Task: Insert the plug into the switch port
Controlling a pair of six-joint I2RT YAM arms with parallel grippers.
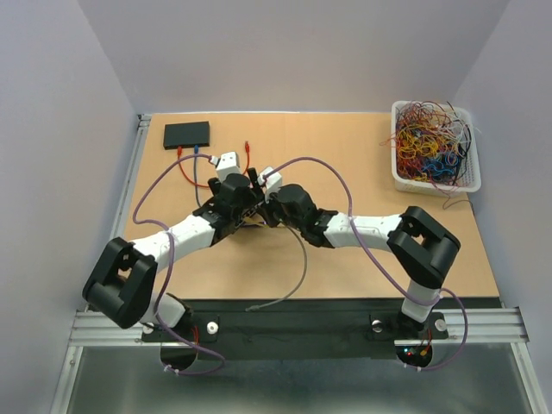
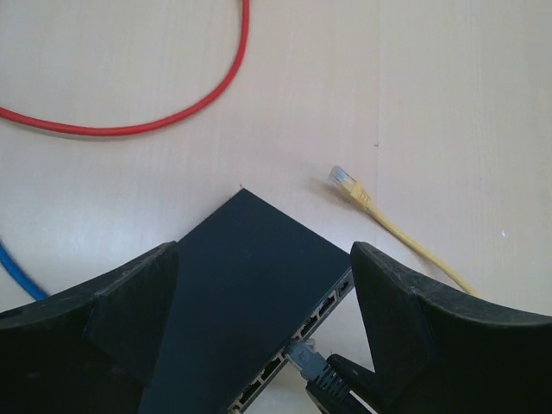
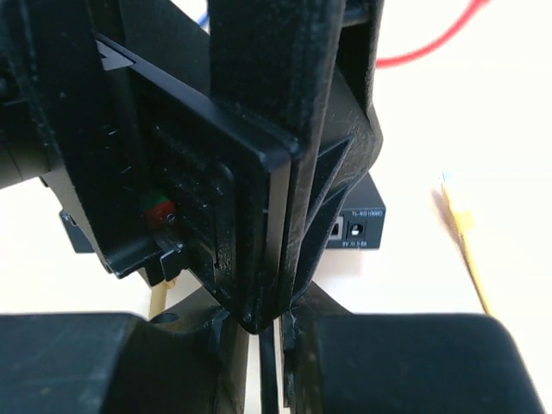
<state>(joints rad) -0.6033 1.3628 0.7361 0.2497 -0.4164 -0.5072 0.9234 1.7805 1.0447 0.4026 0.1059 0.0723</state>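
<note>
The left fingers [image 2: 121, 328] clamp the switch [image 2: 250, 276] by its sides near the middle of the desk [image 1: 224, 276], steadying it. The right fingers [image 3: 405, 362], pinched tight on the plug [image 2: 304, 354], hold it at the ports [image 2: 328, 304].

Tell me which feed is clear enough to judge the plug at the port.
Left wrist: best; even light, no glare, plug at the switch ports only slightly soft. Right wrist: mostly blocked by close, dark, blurred hardware. Top external: evenly lit, but left arm and right arm cover the plug.
</note>
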